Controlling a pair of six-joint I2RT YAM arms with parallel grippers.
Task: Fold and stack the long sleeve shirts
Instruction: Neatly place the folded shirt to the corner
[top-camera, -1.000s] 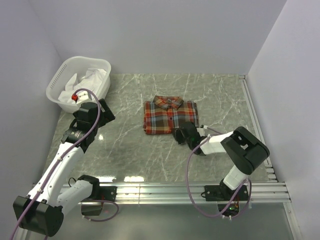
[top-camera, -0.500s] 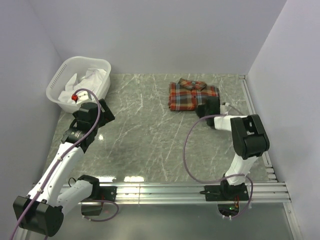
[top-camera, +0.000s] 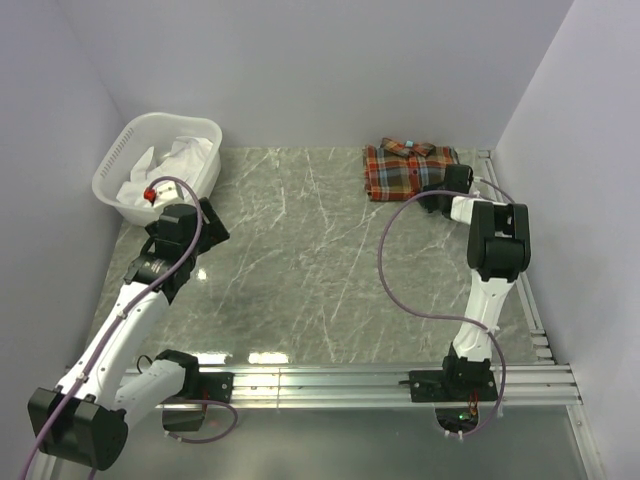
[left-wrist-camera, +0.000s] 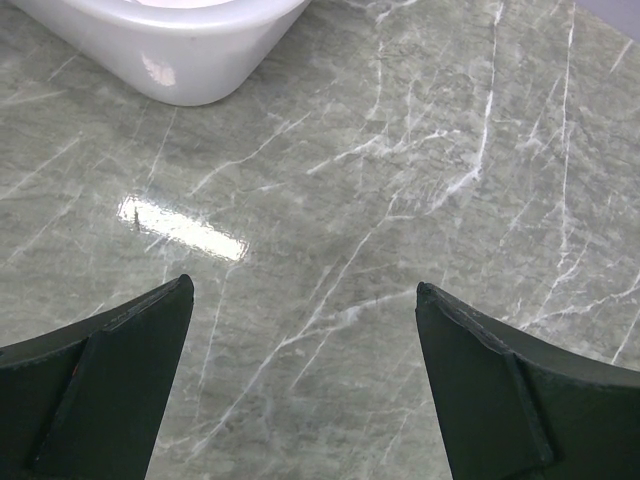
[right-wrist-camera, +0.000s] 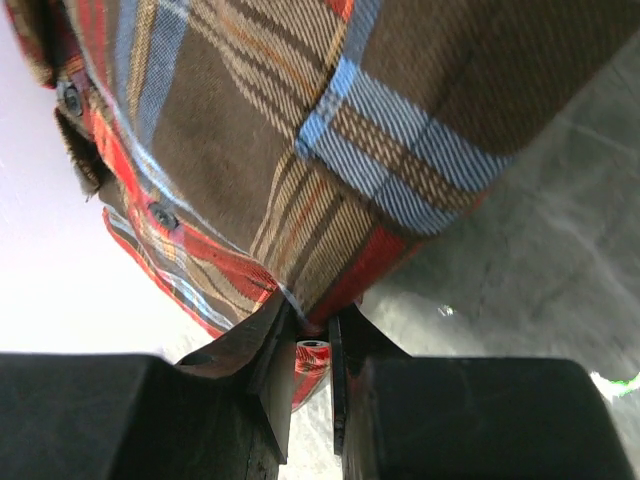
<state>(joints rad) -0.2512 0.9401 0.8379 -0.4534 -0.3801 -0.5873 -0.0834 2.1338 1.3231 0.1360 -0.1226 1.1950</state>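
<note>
**A:** What does the right gripper (right-wrist-camera: 305, 320) have?

**B:** Its jaws are nearly together, pinching a fold at the edge of the plaid shirt (top-camera: 408, 168). In the wrist view a strip of red-checked cloth sits right between the fingertips.

**A:** And the rest of the shirt, from those jaws?

**B:** It lies ahead of them as a folded bundle of brown, blue, red and orange checks. Two buttons show ahead and to the left of the fingertips. From above, the bundle rests on the table (top-camera: 300, 270) in its far right corner, close to the back wall, collar side farthest from the jaws.

**A:** Is it flat or lifted?

**B:** The overhead view shows it lying on the marble. The wrist view shows the pinched edge raised a little (how far off the surface, neither view shows).

**A:** What of the left gripper (left-wrist-camera: 303, 290)?

**B:** Its jaws stand wide apart, and only bare marble shows between them. A glare patch sits just ahead of the left finger.

**A:** Anything near it?

**B:** The basket (top-camera: 118, 168), white, lies ahead of the jaws and off to their left, apart from both fingers. White cloth (top-camera: 182, 156) is heaped inside it. The shirt is well apart from these jaws, across the table.
</note>
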